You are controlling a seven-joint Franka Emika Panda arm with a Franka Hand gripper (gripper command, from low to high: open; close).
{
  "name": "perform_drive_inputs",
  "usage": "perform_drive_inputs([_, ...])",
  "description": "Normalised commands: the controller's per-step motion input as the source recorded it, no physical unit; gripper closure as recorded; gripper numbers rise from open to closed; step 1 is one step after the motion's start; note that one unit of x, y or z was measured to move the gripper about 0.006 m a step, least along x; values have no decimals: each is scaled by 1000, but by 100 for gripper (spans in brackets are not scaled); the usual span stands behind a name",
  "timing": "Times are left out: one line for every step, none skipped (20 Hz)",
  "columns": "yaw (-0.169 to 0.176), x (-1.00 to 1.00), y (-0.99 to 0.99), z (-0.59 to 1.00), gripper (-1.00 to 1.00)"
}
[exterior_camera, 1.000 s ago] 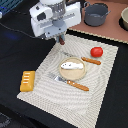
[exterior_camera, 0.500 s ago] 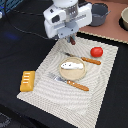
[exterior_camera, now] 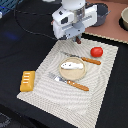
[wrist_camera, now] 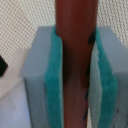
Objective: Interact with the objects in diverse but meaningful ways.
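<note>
A: Start close in. What does the wrist view give?

B: The sausage stick (wrist_camera: 75,60) runs lengthwise between the gripper (wrist_camera: 75,85) pads (wrist_camera: 54,85), long axis in line with the fingers. Both teal pads press against its sides, so the jaws are closed on it. Its lower end is blurred.

A: And from outside?

B: The arm hangs over the woven placemat (exterior_camera: 45,97), at about 12 o'clock from the tan plate (exterior_camera: 73,70), with the wrist pointing straight down. The gripper (exterior_camera: 77,39) is mostly hidden under the white wrist housing; the stick shows below the fingers.

A: The rest, front to back?

B: The bread block (exterior_camera: 27,81) lies at 9 o'clock of the plate, long axis running away from the camera. The fork (exterior_camera: 70,82) lies just in front of the plate, handle toward 4 o'clock. The white fish piece (exterior_camera: 71,64) lies on the plate. The knife (exterior_camera: 85,59) lies just behind, handle toward 3 o'clock. The tomato (exterior_camera: 97,51) sits at 2 o'clock. A grey pot (exterior_camera: 101,14) stands beyond the mat.
</note>
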Motion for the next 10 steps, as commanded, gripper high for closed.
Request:
perform_drive_inputs([0,163,17,-114,-100])
perform_drive_inputs([0,160,66,-109,-100])
perform_drive_inputs([0,280,217,-80,-100])
perform_drive_inputs([0,346,257,-34,-100])
perform_drive_inputs([0,377,283,-9,-100])
perform_drive_inputs([0,377,291,0,-100])
perform_drive_inputs([0,357,271,0,-100])
perform_drive_inputs([0,389,283,0,-100])
perform_drive_inputs([0,409,263,17,-100])
perform_drive_inputs([-2,266,166,291,-100])
